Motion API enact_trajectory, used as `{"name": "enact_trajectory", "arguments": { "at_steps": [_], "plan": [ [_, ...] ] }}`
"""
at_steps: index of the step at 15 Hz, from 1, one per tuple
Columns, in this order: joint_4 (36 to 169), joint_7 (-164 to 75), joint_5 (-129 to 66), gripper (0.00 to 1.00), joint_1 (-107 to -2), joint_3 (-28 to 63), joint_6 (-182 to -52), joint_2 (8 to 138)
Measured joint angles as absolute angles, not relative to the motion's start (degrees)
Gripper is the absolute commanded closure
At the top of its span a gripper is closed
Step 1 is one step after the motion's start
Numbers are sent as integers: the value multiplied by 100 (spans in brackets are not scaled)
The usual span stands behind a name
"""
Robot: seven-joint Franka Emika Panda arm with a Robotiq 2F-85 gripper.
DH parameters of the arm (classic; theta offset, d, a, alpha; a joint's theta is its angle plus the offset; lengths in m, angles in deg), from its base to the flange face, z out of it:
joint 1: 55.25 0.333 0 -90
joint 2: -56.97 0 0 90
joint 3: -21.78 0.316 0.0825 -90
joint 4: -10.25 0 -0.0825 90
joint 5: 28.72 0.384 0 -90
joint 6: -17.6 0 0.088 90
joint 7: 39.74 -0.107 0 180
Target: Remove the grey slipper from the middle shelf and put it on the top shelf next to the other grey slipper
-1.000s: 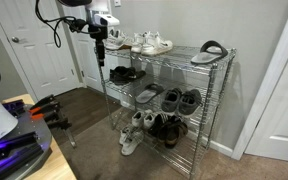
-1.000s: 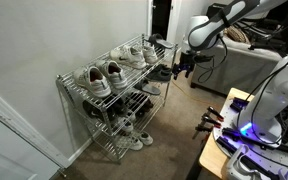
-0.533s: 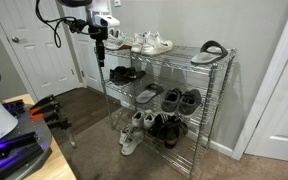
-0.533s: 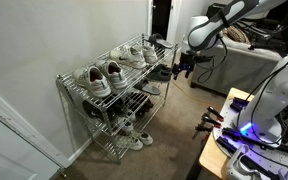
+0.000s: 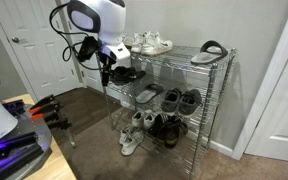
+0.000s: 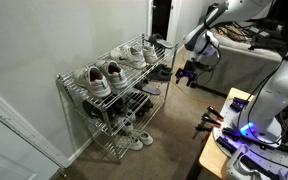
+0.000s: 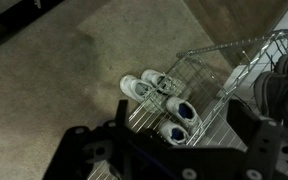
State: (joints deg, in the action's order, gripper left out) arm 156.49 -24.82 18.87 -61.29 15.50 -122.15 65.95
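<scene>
The grey slipper (image 5: 149, 95) lies on the middle shelf (image 5: 160, 108) of the chrome rack, left of a pair of dark shoes (image 5: 180, 100). The other grey slipper (image 5: 209, 50) lies at the right end of the top shelf (image 5: 181, 57). My gripper (image 5: 105, 74) hangs open and empty just off the rack's left end, level with the second tier, apart from both slippers. It also shows in the other exterior view (image 6: 189, 75). In the wrist view my open jaws (image 7: 169, 150) frame white sneakers (image 7: 159, 95) on the rack's lowest tier; no slipper shows there.
White sneakers (image 5: 151, 43) stand on the top shelf, black shoes (image 5: 124, 74) on the second tier, white sneakers (image 5: 134, 130) and dark shoes (image 5: 165, 128) at the bottom. A door (image 5: 39, 50) is behind the arm. A table corner (image 5: 24, 140) is front left.
The arm has moved down a little from beside the top shelf's left end to the level of the second tier. The shoes and slippers have not moved.
</scene>
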Motion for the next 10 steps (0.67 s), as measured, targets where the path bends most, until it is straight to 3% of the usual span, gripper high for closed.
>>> {"name": "enact_trajectory", "arguments": {
  "at_steps": [10],
  "plan": [
    [14321, 81, 4970, 0, -6788, 1570, -11627, 8363]
  ]
}}
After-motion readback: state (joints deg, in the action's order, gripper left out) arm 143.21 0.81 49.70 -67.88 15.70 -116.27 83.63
